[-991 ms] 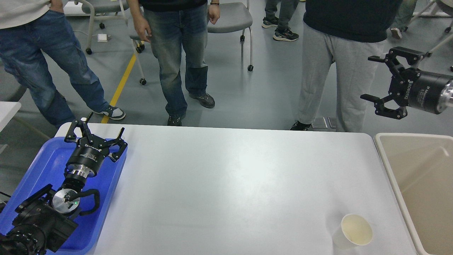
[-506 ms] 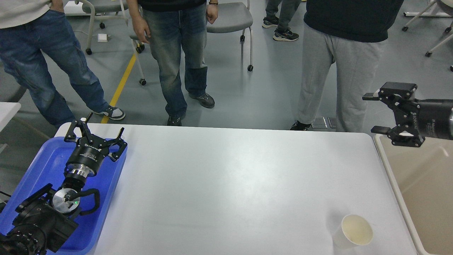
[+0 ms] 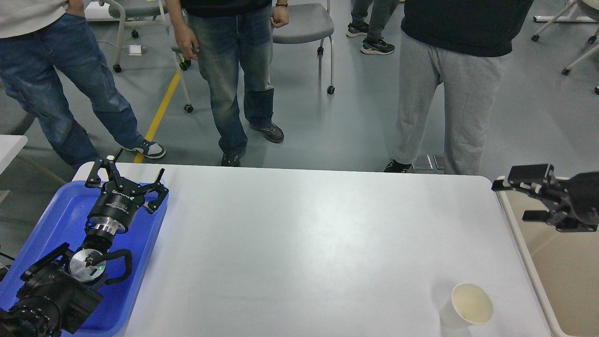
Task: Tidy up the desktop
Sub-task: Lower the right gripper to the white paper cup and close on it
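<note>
The desktop point(image 3: 299, 243) is a large white tabletop filling the middle of the head view. A white paper cup point(image 3: 469, 304) stands upright on it near the front right corner. My left gripper point(image 3: 126, 175) is open and empty above the far end of the blue tray point(image 3: 56, 210) at the left. My right gripper point(image 3: 512, 201) is open and empty, over the left rim of the beige bin point(image 3: 561, 262) at the right edge, far behind the cup.
Three people stand just beyond the table's far edge, with wheeled chairs point(image 3: 304, 23) behind them. A corner of another white table point(image 3: 9, 145) shows at the far left.
My right gripper has come down from high at the right to well above the bin's rim. The left arm and the cup have not moved.
</note>
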You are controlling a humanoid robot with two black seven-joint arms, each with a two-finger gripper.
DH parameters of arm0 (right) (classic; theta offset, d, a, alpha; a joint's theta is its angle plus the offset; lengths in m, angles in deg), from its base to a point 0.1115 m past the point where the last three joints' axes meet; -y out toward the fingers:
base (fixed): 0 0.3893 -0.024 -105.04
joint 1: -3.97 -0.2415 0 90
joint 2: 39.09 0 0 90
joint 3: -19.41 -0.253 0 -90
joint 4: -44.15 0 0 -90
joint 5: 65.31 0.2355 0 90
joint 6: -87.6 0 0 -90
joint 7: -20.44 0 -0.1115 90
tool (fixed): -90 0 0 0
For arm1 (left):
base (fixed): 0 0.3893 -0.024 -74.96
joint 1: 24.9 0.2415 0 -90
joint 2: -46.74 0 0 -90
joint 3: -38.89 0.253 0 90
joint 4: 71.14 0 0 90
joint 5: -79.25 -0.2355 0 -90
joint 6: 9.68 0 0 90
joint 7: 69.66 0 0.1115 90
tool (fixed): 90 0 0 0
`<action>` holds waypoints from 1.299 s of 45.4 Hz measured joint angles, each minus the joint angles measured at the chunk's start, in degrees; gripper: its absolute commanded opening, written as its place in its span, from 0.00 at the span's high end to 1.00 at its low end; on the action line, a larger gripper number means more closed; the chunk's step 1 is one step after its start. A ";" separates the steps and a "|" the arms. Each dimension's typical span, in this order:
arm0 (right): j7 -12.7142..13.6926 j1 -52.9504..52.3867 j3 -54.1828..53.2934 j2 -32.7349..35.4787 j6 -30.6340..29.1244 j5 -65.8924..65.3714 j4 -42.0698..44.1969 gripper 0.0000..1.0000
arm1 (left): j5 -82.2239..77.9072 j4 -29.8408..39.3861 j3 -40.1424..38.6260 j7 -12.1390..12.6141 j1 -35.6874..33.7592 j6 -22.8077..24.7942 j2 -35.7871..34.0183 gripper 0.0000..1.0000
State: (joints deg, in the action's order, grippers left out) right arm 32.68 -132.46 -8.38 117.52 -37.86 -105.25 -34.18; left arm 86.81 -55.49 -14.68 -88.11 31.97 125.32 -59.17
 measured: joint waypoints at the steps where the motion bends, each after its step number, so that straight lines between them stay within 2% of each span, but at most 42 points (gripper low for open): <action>1: -0.02 0.24 0.00 0.08 -0.05 -0.73 -0.26 0.00 | 0.00 0.00 0.00 0.00 0.00 0.00 0.00 0.00; 12: -0.83 3.02 0.71 1.36 -0.35 -8.64 -3.79 0.00 | 0.00 0.00 -0.01 0.00 0.00 0.00 0.00 0.00; 34: -1.37 5.08 5.09 4.17 -0.10 -16.03 -10.53 0.00 | 0.00 0.00 -0.03 -0.01 0.00 0.00 0.00 0.00; 59: -1.43 11.12 6.05 2.08 3.18 -22.21 -13.23 0.00 | 0.00 0.00 0.00 -0.01 0.00 0.00 0.00 0.00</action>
State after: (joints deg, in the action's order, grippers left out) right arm 31.25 -121.34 -2.33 119.60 -34.69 -127.46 -47.41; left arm 86.81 -55.49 -14.68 -88.12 31.97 125.32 -59.17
